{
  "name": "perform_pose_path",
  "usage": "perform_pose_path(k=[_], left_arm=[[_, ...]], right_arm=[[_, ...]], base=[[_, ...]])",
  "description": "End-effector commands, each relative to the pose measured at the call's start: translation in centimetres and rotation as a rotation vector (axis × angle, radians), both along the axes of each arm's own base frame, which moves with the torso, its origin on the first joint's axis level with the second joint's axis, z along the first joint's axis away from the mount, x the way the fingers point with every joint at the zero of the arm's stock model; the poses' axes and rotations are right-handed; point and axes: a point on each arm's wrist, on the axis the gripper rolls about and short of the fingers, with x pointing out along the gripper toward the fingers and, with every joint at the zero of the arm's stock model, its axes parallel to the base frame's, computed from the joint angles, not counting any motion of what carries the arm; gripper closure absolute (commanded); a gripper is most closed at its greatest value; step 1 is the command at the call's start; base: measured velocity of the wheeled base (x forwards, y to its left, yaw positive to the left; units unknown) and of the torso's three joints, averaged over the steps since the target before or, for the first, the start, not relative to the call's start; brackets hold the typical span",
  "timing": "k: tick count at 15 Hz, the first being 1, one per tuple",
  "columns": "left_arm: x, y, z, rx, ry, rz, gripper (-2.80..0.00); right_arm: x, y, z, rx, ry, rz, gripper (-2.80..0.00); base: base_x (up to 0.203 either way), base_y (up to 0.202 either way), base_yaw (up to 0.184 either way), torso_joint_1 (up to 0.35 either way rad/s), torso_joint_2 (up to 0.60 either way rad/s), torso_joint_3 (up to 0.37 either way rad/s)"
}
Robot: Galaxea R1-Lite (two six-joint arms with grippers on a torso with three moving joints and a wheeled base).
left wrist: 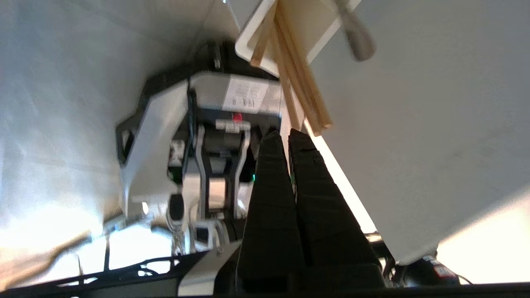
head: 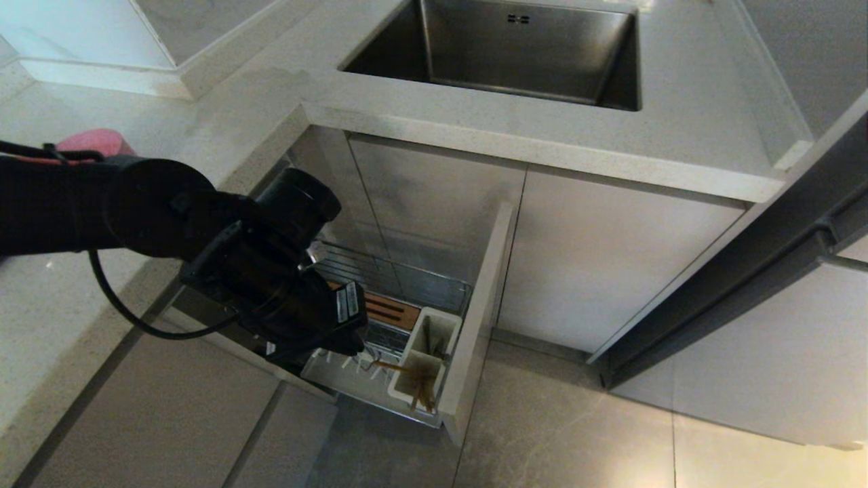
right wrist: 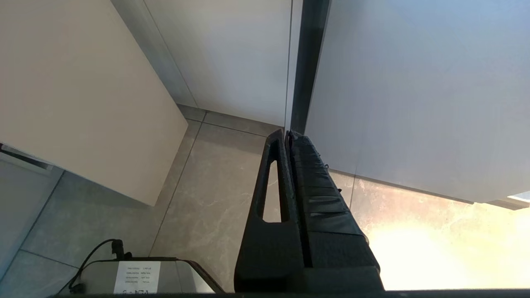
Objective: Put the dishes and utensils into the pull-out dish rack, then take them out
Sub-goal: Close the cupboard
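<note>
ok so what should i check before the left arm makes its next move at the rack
1. Left pincer closed: ok, fingers pressed together.
2. Grip on the chopsticks: cannot tell; the fingertips sit right at their free ends.
3. Chopsticks seated in the utensil cup: ok, leaning out over its rim.
4. Pull-out dish rack open: ok, drawn out below the counter.
5. Pink bowl located: ok, on the counter behind the left arm, outside the rack.
6. Right pincer out of the way: ok, shut, over bare floor.
</note>
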Motion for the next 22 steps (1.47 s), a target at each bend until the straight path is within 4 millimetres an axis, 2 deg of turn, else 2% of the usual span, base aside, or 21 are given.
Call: perform_pose_path(k=[1,7,15,22], left_arm=[[1.2,-0.5,-1.9,-0.024,0.085,-0.018,-2.80],[2.4,0.3,-2.5,-0.087,0.122,-0.017,-2.80],[4.3,0.9,-4.2,0.009,0.077,0.003,-2.80],[4.3,1.1,-4.0,0.006,0.068,0.006,-2.80]], right_arm=[[0.0,0.0,0.0,0.000,-0.001,0.000,0.00],[0.0,0.0,0.0,0.000,-0.001,0.000,0.00],[0.0,0.0,0.0,0.000,-0.001,0.000,0.00],[0.0,0.0,0.0,0.000,-0.001,0.000,0.00]], base=[[0.000,0.000,0.000,0.000,0.00,0.000],[0.000,0.000,0.000,0.000,0.00,0.000],[0.000,0.000,0.000,0.000,0.00,0.000],[0.000,0.000,0.000,0.000,0.00,0.000]])
